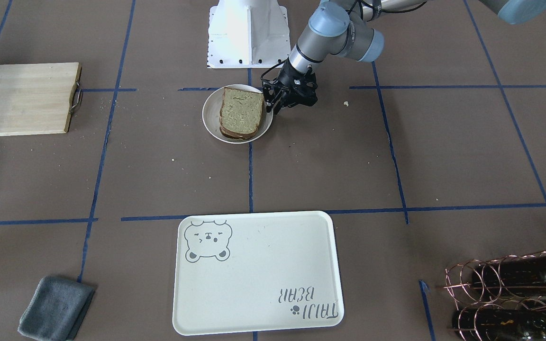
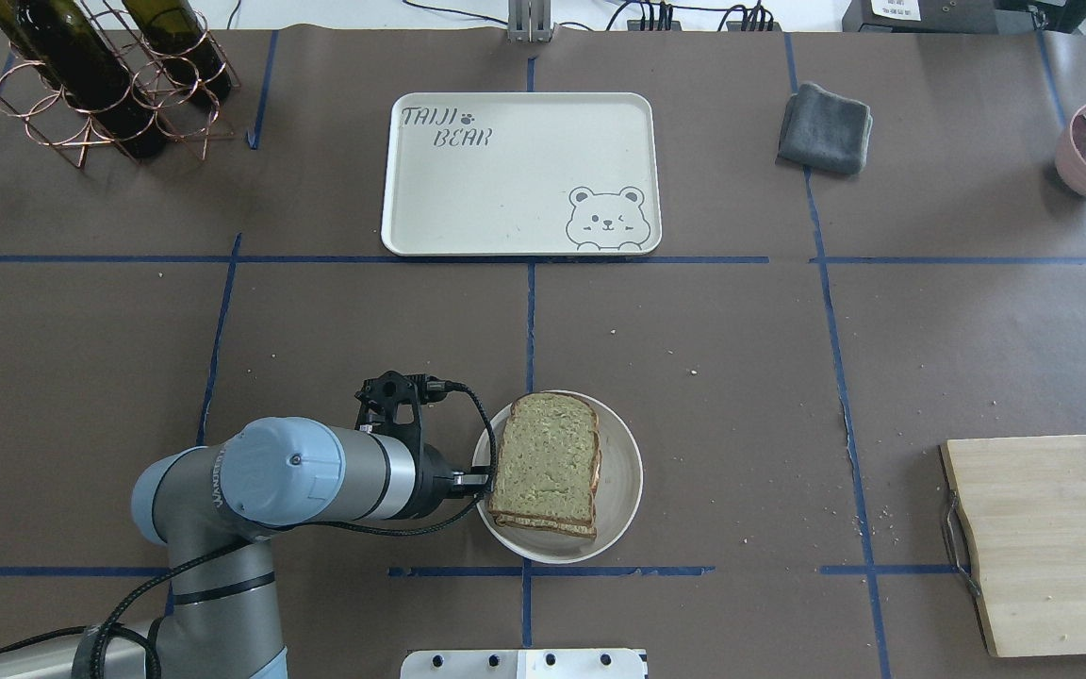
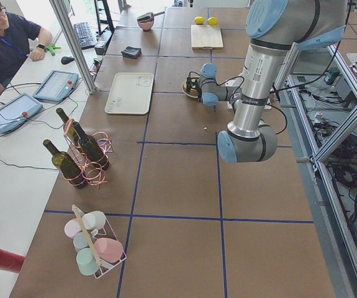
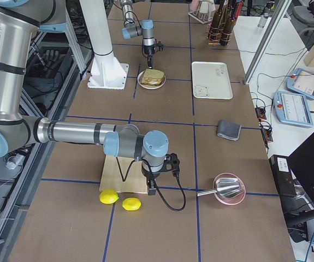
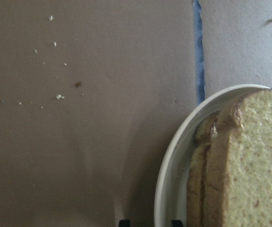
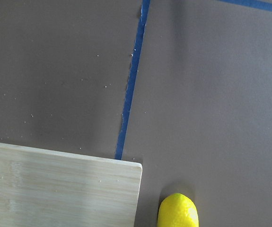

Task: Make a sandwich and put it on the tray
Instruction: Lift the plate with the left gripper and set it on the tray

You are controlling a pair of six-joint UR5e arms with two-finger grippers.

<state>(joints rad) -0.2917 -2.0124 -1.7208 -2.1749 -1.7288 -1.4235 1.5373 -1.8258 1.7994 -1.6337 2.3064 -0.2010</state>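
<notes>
In the front-facing view, the sandwich (image 1: 241,111) is seen lying on a small round white plate (image 1: 211,118) on the bench (image 1: 349,166), close to the robot's base. The left gripper (image 1: 273,105) is held low at the plate's rim, on the side towards the left arm. The tray (image 1: 259,274) is set well apart from the plate, at the far side from the robot, with nothing lying on it.

In the overhead view, two bread slices are seen stacked, the upper one shifted slightly off the lower, and the left gripper is pointed mostly down at the rim.

In the right side view, the right gripper (image 4: 152,188) is seen low by a wooden board (image 4: 124,174) near two lemons (image 4: 109,196); whether it is open or closed cannot be told.

In the left wrist view, two dark fingertips (image 5: 124,222) are seen parted a little, with the plate's rim between them and nothing gripped.

In the right wrist view, only the board's corner, blue tape and one lemon are shown
</notes>
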